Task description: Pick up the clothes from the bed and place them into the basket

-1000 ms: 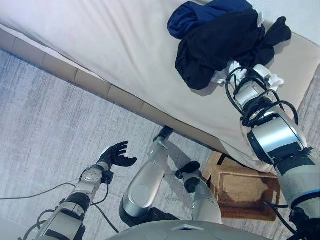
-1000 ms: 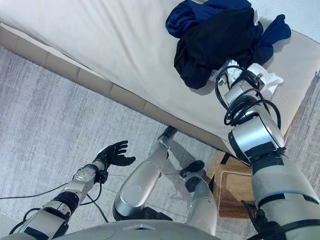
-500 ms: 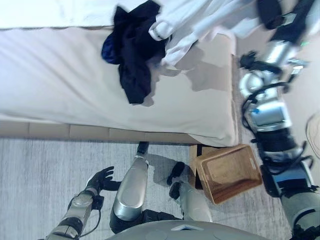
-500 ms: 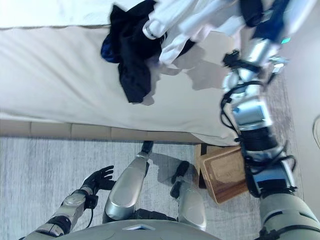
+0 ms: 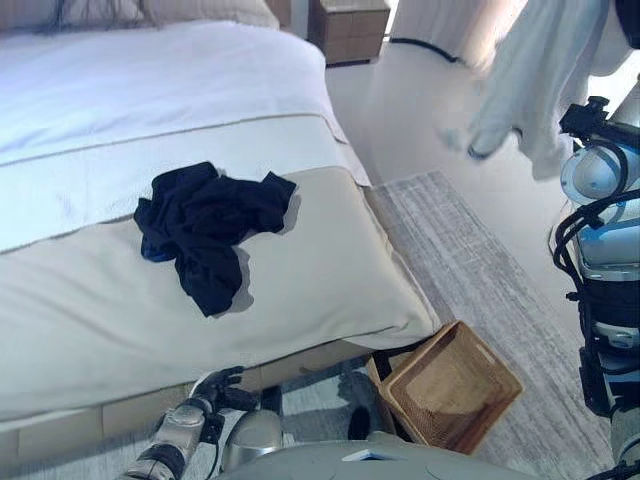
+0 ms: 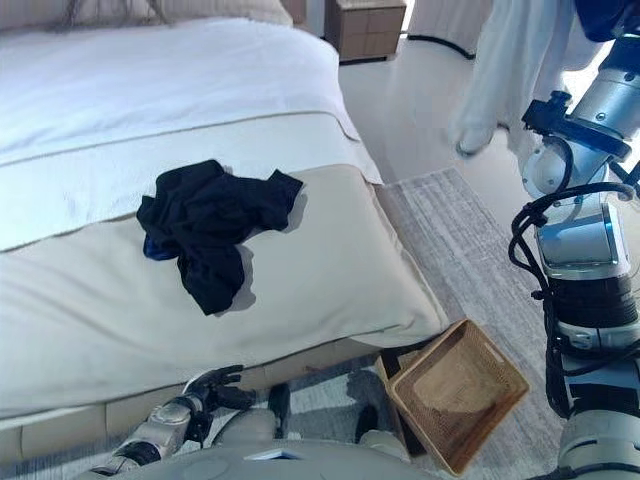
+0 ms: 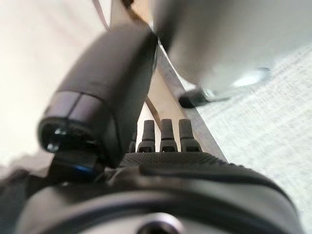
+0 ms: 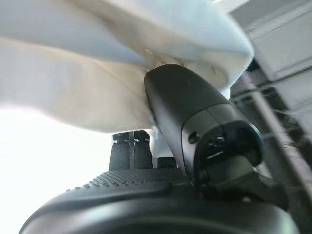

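Observation:
A pile of dark clothes [image 5: 205, 225] lies on the beige cover of the bed [image 5: 330, 290]. My right hand [image 8: 195, 112] is raised high at the right, past the foot of the bed, with its thumb and fingers shut on a white garment [image 6: 510, 60]. The garment hangs down over the floor, and it fills the space past the fingers in the right wrist view [image 8: 97, 58]. The wicker basket [image 5: 450, 390] stands tilted on the floor at the bed's corner, below my right arm. My left hand [image 5: 215, 385] hangs low by the bed's front edge, open and empty.
A grey rug [image 5: 480, 260] runs along the right side of the bed. A wooden nightstand [image 5: 350, 30] stands at the far end by the white bedding [image 5: 150, 90].
The camera has swung round. My right hand has lifted the white garment off the dark pile and carried it right, off the bed. The left hand stays low.

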Motion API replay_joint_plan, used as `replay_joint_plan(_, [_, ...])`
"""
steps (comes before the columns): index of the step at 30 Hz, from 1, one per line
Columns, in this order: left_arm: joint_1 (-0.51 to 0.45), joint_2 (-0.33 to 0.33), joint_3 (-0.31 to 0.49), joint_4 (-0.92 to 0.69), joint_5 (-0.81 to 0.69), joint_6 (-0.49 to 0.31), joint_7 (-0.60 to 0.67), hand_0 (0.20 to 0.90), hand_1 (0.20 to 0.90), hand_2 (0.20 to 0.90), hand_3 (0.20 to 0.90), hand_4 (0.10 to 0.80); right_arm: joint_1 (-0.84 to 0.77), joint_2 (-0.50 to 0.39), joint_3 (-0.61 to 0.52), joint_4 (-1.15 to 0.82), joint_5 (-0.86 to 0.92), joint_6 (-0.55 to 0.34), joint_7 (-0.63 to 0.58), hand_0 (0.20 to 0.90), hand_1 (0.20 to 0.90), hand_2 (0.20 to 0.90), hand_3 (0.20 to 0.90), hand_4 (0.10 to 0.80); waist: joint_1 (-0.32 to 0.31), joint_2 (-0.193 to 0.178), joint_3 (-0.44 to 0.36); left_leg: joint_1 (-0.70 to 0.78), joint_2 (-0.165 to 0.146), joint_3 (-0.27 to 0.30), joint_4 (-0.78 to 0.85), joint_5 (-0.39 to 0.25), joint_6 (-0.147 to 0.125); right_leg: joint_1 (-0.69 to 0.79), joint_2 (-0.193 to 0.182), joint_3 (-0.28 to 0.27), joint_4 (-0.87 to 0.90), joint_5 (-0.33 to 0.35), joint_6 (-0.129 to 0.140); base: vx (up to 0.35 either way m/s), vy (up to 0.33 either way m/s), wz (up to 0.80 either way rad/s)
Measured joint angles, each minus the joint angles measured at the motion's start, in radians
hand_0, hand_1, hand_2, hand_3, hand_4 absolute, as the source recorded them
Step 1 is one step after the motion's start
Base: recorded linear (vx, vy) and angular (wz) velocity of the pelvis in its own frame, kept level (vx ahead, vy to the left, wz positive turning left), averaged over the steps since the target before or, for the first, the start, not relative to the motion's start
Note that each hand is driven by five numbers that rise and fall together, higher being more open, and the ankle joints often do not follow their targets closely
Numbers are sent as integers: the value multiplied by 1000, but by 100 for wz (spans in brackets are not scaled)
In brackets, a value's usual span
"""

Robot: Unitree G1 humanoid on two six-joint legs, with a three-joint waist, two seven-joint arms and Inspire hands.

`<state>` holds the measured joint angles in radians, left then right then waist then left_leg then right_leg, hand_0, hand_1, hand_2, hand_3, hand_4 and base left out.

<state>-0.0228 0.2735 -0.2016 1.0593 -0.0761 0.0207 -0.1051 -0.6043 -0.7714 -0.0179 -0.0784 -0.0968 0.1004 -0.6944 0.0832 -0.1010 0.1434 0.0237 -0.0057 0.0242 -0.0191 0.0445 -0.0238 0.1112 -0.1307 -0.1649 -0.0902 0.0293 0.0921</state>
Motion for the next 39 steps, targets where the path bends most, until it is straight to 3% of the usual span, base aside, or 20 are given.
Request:
replay_joint_plan(10, [8,-3,13,32,13,0,-12,900,900,900,900,800,173,23,-1,144,37,31,23,300,300,300,200,100,-7,5,-8,44,10,18,-69,37,-5,3,7,13,-1,0,0,-7,-23,-4])
replay_joint_plan(18, [39,3,22,13,29,16,-15,900,900,900,900,800,440,186,-19,246,44,29,47,300,300,300,200,100,-73,25,-15,61,24,60,-71,33,-1,-3,12,50,4,0,0,-12,-76,-14])
replay_joint_plan(25, [39,5,-28,-8,2,18,-3,900,900,900,900,800,535,220,-6,423,16,28,90,300,300,300,200,100,-152,130,5,16,37,119,-73,31,5,-109,17,105,54,0,1,-140,-66,-30])
replay_joint_plan(30, [-25,-27,-65,-28,-92,-17,13,900,900,900,900,800,505,170,13,550,-43,27,99,300,300,300,200,100,-175,254,99,-29,39,124,-69,50,7,-183,15,105,92,-4,6,-143,-8,-9])
replay_joint_plan(31, [-37,-34,-71,-37,-110,-28,16,900,900,900,900,800,492,154,29,564,-49,26,101,655,655,655,615,515,-175,282,117,-46,40,125,-69,59,0,-209,14,105,101,-4,6,-184,-50,-5])
replay_joint_plan(32, [-49,-38,-77,-49,-125,-33,18,900,900,900,900,800,465,146,37,585,-52,26,109,815,815,815,801,701,-180,304,136,-64,41,126,-69,66,0,-233,14,106,115,-4,6,-192,-66,-8])
replay_joint_plan(33, [-62,-40,-79,-57,-142,-41,19,900,900,900,900,800,422,144,45,623,-54,27,112,900,900,900,900,800,-182,329,161,-83,42,128,-68,80,-7,-266,13,108,136,-4,6,-224,-80,-12])
replay_joint_plan(36, [-142,-38,-91,-75,-185,-71,26,900,900,900,900,800,242,111,132,809,-60,72,143,900,900,900,900,800,-172,373,242,-165,42,139,-37,90,-9,-385,8,122,233,-14,-5,-138,-99,-13])
replay_joint_plan(39, [-189,-36,-98,-107,-207,-95,28,900,900,900,900,800,131,113,178,960,-46,111,169,900,900,900,900,800,-150,387,298,-205,41,140,-38,107,-19,-470,8,128,315,-45,-20,-69,-68,-2])
